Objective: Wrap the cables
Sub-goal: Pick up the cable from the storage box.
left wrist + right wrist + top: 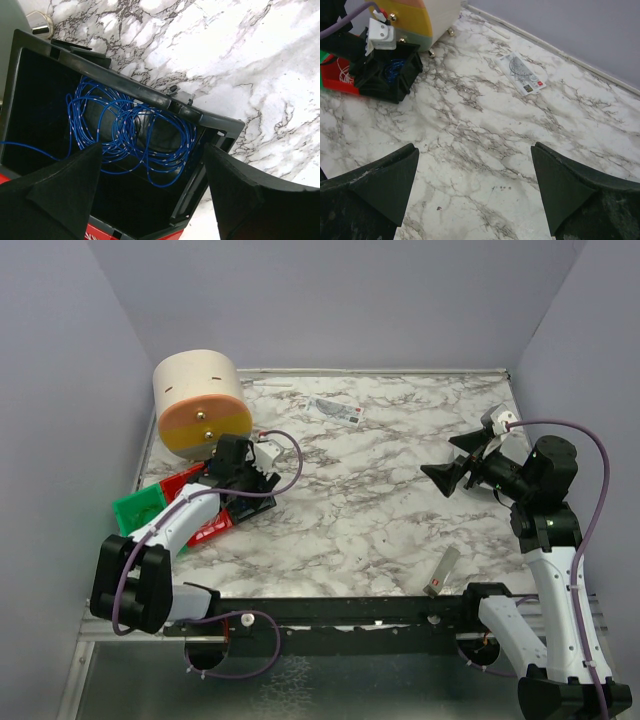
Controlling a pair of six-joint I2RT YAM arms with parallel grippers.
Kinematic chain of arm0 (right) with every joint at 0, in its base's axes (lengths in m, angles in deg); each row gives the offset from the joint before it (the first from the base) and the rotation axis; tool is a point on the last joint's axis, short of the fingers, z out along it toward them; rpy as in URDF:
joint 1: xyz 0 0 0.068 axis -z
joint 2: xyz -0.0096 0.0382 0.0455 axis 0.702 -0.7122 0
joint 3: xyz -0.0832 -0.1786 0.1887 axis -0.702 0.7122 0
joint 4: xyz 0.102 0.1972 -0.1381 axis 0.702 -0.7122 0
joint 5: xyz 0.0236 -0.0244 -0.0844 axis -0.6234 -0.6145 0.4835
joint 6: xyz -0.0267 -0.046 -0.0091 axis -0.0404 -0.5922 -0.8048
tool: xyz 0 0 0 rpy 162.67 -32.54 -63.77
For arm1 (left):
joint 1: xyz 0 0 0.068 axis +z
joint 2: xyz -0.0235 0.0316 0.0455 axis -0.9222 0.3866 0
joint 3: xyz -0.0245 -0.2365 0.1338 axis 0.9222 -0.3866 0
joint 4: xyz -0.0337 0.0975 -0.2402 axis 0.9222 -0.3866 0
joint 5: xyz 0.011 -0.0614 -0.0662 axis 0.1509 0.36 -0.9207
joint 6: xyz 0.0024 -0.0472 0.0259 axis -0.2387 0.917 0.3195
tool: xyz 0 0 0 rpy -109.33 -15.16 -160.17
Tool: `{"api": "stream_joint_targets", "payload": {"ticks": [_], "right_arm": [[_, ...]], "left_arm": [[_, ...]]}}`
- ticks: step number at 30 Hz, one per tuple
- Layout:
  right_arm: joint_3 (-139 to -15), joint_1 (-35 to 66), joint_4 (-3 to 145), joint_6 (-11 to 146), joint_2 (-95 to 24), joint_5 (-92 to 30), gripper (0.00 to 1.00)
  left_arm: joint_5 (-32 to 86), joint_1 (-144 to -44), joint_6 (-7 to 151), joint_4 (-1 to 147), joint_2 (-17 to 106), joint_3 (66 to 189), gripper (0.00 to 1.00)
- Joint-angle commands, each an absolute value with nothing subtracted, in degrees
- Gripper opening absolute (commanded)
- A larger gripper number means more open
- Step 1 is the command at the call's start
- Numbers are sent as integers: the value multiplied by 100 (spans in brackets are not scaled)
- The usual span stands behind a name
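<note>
No thin dark grey wire shows in any view. My left gripper (240, 462) (152, 146) is open and empty over an open black bin (150, 95) (252, 502). A coiled bundle of thin blue wire (130, 135) lies inside the bin, between and beyond the fingertips, and I cannot tell if they touch it. My right gripper (445, 458) (474, 147) is open and empty above bare marble at the right side. The black bin also shows in the right wrist view (395, 80), far off at the upper left.
A cream cylinder with an orange face (200, 400) stands at the back left. A red tray (190, 485) and a green tray (140, 508) lie beside the black bin. A flat protractor pack (335, 410) (522, 74) lies at the back. A small grey strip (443, 570) lies near the front edge.
</note>
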State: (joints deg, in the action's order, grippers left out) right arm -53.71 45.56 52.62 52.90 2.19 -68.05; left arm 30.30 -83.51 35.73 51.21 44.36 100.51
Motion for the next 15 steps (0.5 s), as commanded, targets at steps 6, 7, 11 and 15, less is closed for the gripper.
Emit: {"api": "stream_joint_targets", "payload": {"ticks": [6,7,11,15], "right_arm": [[-5301,4591,5185,5180,289,-6940,100],[-5297,4591,5178,5180,283,-6946,100],[-5294,4591,5168,5171,289,-6954,100],[-5293,4591,5173,5162,274,-6966,100]], "left_arm": [[3164,-8369,3471,5564,4748,9926,71],[3177,-8369,3471,5589,4770,9922,71],[3200,-8369,3471,5649,4849,9894,71],[3183,-8369,3462,5680,5005,9865,71]]}}
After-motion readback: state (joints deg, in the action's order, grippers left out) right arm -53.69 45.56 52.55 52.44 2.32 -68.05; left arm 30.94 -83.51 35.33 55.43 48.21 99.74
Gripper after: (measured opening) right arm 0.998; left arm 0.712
